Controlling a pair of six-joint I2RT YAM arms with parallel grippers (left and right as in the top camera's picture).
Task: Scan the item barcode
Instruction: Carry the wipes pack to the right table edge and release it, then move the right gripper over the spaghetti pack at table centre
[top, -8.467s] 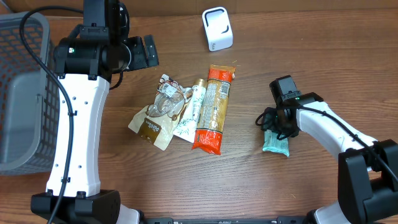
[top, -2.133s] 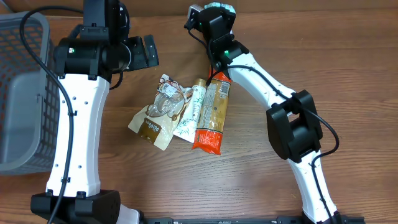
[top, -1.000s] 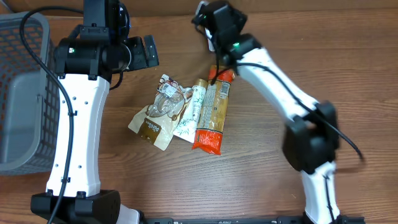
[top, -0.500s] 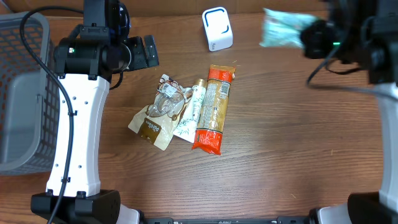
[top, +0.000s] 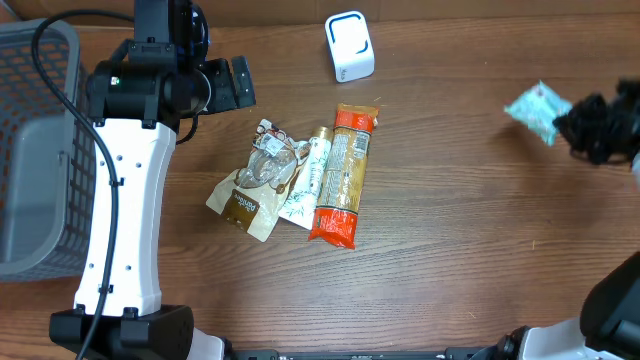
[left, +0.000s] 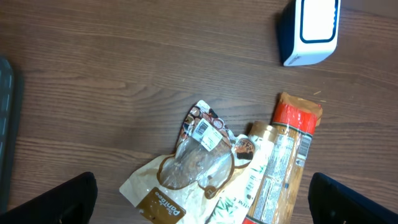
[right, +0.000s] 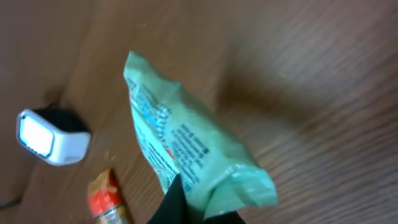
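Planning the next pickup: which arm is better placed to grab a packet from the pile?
Left. The left gripper, open, hangs above the pile; the right gripper is shut on the green packet, far off to the right.

green packet (top: 538, 108) blurred, basket (top: 25, 100) cropped

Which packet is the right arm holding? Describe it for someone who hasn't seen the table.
Go to the far right edge of the wooden table, where the right tool sits. Pinched in it is a small mint-green packet, the only green one and the only one apart from the pile mid-table.
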